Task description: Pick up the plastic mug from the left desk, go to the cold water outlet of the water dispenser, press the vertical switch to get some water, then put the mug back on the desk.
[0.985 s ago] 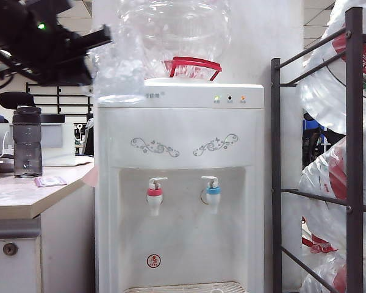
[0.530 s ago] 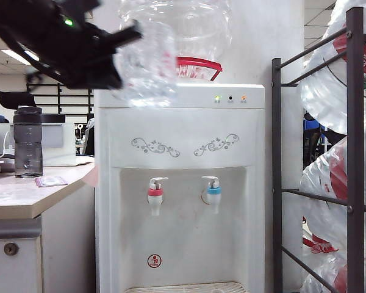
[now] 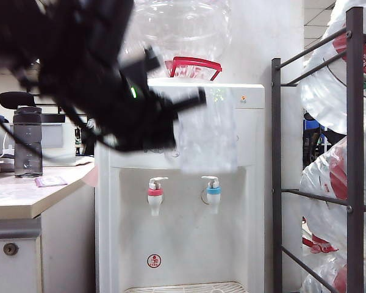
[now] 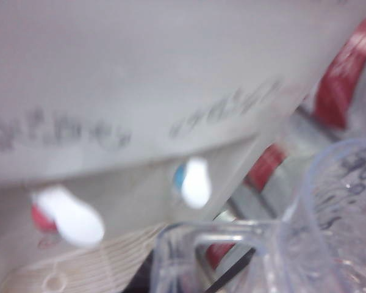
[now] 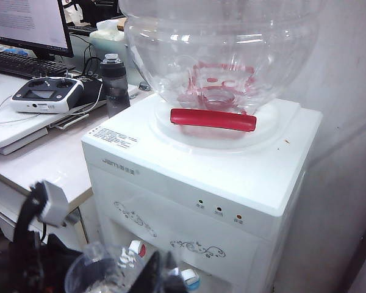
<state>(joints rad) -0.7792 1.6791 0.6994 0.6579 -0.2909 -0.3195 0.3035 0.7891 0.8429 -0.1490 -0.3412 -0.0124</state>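
One water dispenser (image 3: 183, 183) stands here with two taps: one cold water outlet (image 3: 213, 190) with a blue collar and one red-collared tap (image 3: 154, 191). It carries three indicator lights (image 5: 218, 210) and one inverted water jug (image 5: 219, 55). One plastic mug (image 3: 207, 137), one smoky-grey bottle (image 3: 27, 141), one keyboard (image 5: 18, 63), one monitor (image 5: 27, 24) and one handheld controller (image 5: 46, 94) are visible

Clear crinkled plastic mug (image 3: 207, 137), glossy white water dispenser (image 3: 189, 244)

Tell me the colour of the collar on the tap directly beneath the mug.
Light blue; the tap below the mug shows best in the exterior view.
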